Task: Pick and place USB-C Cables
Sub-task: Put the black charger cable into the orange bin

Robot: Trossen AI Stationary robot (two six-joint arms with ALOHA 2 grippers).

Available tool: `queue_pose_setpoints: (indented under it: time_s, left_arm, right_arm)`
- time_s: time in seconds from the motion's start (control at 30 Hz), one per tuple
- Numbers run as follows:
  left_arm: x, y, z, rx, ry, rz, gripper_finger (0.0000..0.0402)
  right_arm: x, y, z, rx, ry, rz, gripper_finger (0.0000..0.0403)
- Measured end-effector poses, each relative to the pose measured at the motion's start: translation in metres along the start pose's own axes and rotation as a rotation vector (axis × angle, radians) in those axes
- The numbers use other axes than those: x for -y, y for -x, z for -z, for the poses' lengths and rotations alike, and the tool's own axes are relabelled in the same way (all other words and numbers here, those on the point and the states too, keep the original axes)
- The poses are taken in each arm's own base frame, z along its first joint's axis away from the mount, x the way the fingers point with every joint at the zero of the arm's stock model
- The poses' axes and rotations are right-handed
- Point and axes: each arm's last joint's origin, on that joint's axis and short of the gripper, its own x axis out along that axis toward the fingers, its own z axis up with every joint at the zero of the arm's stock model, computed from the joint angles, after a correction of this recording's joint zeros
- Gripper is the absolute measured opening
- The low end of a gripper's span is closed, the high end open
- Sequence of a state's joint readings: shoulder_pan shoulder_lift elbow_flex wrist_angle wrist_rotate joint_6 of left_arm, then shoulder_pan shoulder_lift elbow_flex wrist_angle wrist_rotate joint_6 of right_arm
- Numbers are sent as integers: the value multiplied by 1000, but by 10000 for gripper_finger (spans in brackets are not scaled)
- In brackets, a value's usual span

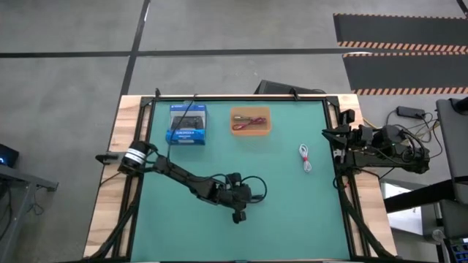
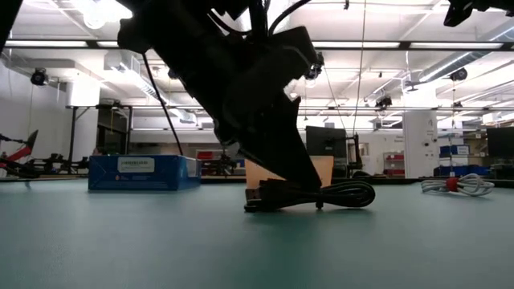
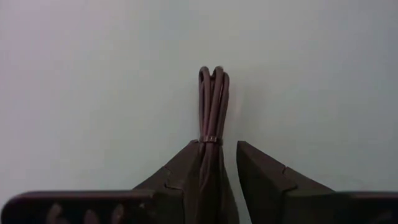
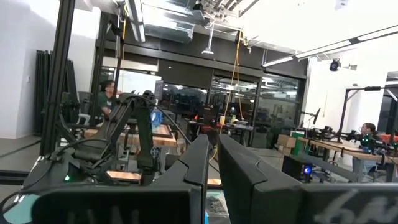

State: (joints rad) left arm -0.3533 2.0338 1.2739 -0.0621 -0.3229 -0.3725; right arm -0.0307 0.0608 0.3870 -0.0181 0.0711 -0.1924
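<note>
One black cable [image 3: 212, 106] between left gripper [image 3: 225, 163] fingers

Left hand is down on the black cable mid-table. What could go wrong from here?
1. The left hand has the black cable near the middle of the bundle, against one finger; it may slip or dangle when lifted.
2. In the low view the loops lie on the mat and could drag.
3. The tray already holds a red cable; the drop could land on the rim.

Three cables [image 1: 305, 158] (perhaps more in tray [image 1: 251, 130]), one blue box [image 1: 186, 126].
</note>
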Motion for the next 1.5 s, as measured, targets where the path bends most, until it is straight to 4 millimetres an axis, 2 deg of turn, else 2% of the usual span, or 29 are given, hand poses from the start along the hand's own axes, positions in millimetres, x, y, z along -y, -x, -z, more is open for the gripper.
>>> queue_pose_setpoints:
  time_s: [0.37,0.53,0.87,1.07,1.27,1.5]
  left_arm:
    - [-1,0,3,-9,-17,-4,179]
    - [-3,-1,7,-13,-20,-19,182]
    - [0,-19,16,-7,-19,-39,182]
    - [0,-20,17,-7,-17,-39,182]
    - [0,-20,17,-7,-10,-35,158]
    - [0,-20,18,-10,6,-25,82]
  right_arm:
    - [0,0,0,-3,-2,-1,27]
    - [0,0,0,-3,-9,-1,27]
    - [0,0,1,-6,-11,-1,27]
    - [0,0,1,-7,-10,-1,27]
    - [0,0,1,-7,-10,-1,27]
    - [0,0,1,-8,-9,-1,27]
